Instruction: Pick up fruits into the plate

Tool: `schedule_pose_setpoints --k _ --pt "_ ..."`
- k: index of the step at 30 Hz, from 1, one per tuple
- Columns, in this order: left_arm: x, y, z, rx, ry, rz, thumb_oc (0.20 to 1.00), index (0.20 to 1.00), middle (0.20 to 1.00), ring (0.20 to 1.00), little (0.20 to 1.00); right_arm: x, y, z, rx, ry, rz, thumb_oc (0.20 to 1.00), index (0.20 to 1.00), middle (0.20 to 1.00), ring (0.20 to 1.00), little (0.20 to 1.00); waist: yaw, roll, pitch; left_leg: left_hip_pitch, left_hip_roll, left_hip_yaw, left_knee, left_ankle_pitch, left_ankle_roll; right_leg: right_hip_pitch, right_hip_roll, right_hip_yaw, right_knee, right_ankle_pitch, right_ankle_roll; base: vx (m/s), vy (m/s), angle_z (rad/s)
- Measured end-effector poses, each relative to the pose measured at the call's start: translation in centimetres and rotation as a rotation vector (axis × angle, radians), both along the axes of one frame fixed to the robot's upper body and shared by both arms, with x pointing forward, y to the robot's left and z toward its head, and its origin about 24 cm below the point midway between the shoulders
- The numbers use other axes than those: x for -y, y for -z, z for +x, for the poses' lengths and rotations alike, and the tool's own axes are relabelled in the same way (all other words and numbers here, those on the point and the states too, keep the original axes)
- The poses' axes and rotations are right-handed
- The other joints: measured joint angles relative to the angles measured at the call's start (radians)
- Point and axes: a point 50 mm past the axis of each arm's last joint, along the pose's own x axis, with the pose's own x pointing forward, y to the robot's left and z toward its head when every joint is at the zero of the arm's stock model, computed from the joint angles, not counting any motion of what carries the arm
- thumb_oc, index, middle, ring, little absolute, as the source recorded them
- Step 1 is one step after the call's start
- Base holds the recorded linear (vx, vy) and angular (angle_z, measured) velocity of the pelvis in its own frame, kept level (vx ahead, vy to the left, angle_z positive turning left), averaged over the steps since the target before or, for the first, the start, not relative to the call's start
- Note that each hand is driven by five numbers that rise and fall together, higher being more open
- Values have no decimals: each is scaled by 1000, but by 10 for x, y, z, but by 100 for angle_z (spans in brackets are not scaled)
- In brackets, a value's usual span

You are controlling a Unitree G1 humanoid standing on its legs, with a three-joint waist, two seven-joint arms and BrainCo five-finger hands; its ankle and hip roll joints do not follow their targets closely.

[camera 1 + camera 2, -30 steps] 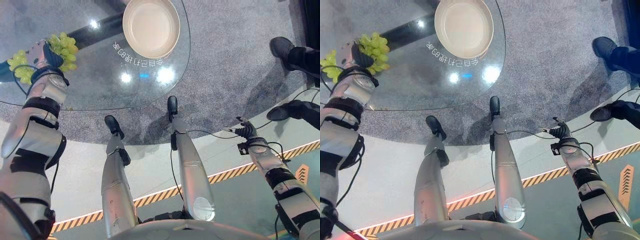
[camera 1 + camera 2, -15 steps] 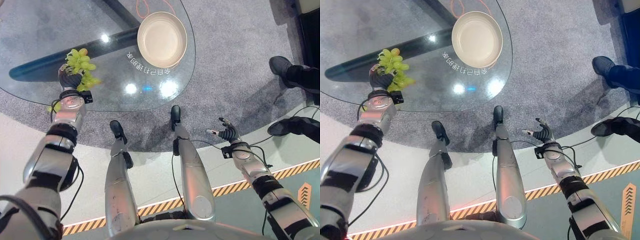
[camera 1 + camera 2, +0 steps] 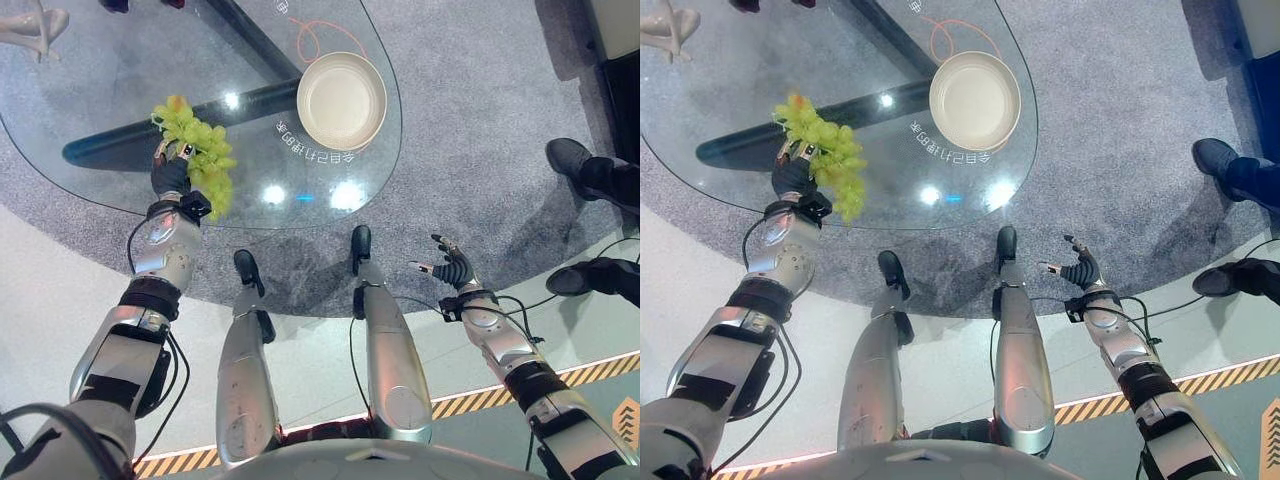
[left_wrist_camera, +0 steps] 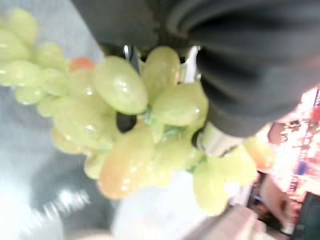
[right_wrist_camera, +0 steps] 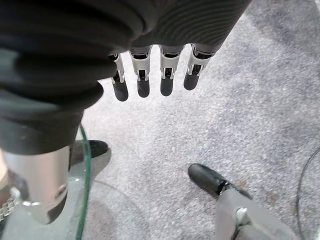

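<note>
Above glass table [image 3: 90,110], left robot hand [image 3: 172,176] clutching grapes [image 3: 200,150], fingers hidden

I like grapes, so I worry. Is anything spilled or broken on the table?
Nothing looks spilled or broken. The left hand holds the bunch of green grapes above the glass table, and the plate sits flat and empty. The right hand hangs open off the table, over the carpet.

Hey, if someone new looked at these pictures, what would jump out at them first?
The bunch of green grapes, gripped in the left hand above the glass table. Next, the empty cream plate at the table's far right. The right hand hangs open over the grey carpet.
</note>
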Motion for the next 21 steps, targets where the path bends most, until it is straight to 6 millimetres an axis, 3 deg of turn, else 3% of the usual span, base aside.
schedule_pose_setpoints --k 7,13,17,21 --pt "18 -4 -5 156 140 -233 200 200 200 200 200 -2 -1 -5 36 -16 76 1000 1000 1000 1000 1000 7 7 4 91 -1 -1 -22 -1 -1 93 0 -10 -20 -1 1 1 -2 0" --pt "34 5 -16 222 269 -247 200 200 200 200 200 -15 -19 -3 113 -138 219 1000 1000 1000 1000 1000 26 10 6 182 -1 -1 -42 -3 -1 194 1 -19 -56 -4 6 15 -4 1" --pt "43 16 -32 252 347 -247 200 200 200 200 200 -21 -40 1 188 -224 312 1000 1000 1000 1000 1000 35 15 9 279 -1 0 -77 -4 -3 295 3 -29 -95 -4 6 83 -10 2" --pt "58 9 -45 313 445 -192 200 200 200 200 200 -38 -84 16 315 -372 333 1000 1000 1000 1000 1000 56 17 7 355 -1 0 -95 -15 -4 381 4 -42 -129 1 1 153 -26 3"
